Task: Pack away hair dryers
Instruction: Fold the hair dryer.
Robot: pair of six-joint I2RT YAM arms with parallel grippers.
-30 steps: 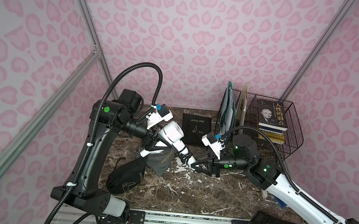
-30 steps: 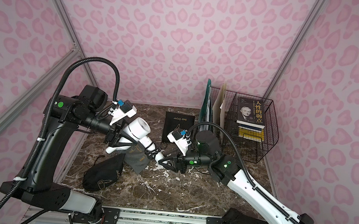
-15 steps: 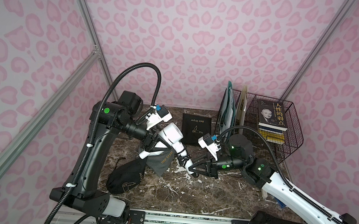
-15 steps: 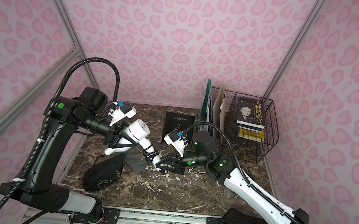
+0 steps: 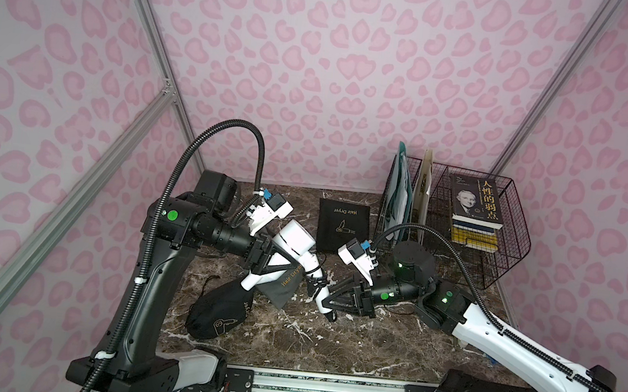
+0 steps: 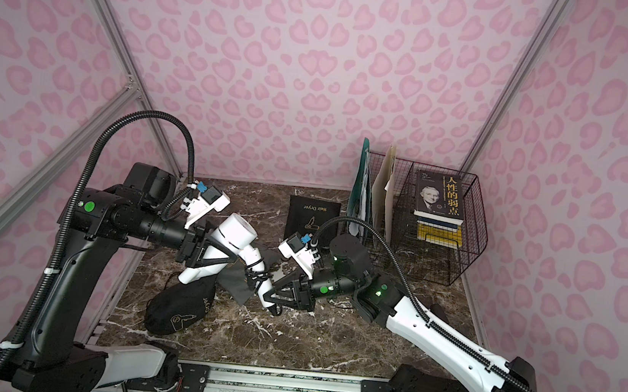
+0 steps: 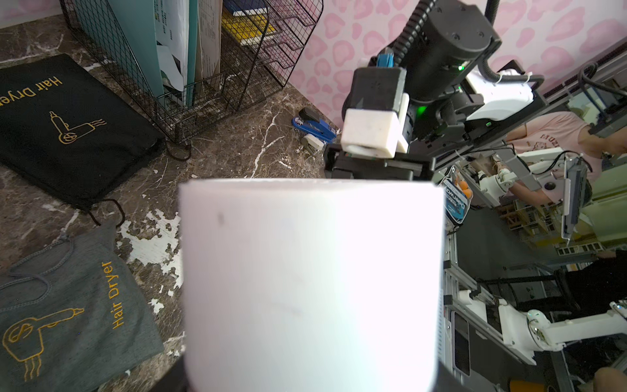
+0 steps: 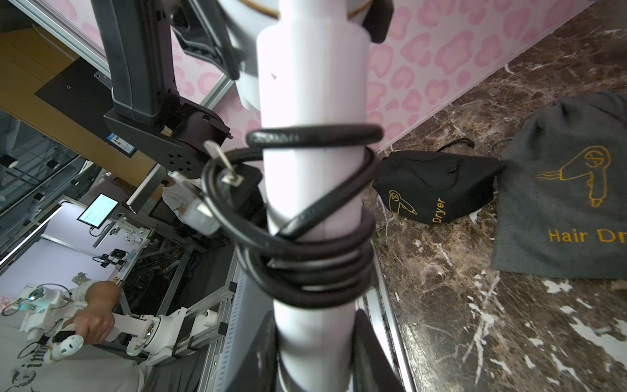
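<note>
The right gripper [image 5: 326,307] is clamped on the free end of the handle of the white hair dryer [image 5: 296,239]. In the right wrist view the handle is flanked by a dark finger [image 8: 369,348] on each side, pressed against the plastic. The left gripper [image 5: 281,261] is closed round the dryer's fat barrel, which fills most of the left wrist view. The dryer is held by both arms, clear of the tabletop, w/ the handle slanted down toward the right gripper. A black cord [image 8: 305,264] is wound several turns round the handle btwn barrel and right gripper, and the plug's metal pins stick out to one side.

Places are given rel. to the grey pouch [image 5: 281,287], which is printed "Hair Dryer" in gold and laid flat on the marble tabletop [image 5: 367,349].
- **Dryer:** held directly above the pouch, partly covering it in both top views.
- **Bulging black pouch** [image 5: 221,310]: just beside it, on the left arm's base side. Whether the edges touch can't be told.
- **Flat black pouch** [image 5: 342,224]: beyond it, toward the back wall, and apart from it.
- **Wire rack** [image 5: 515,234]: well apart from it, in the far corner on the right arm's side, w/ folders and stacked books [image 5: 473,198].
- **Blue stapler** [image 7: 314,127]: also well apart from it, by the side wall.
</note>
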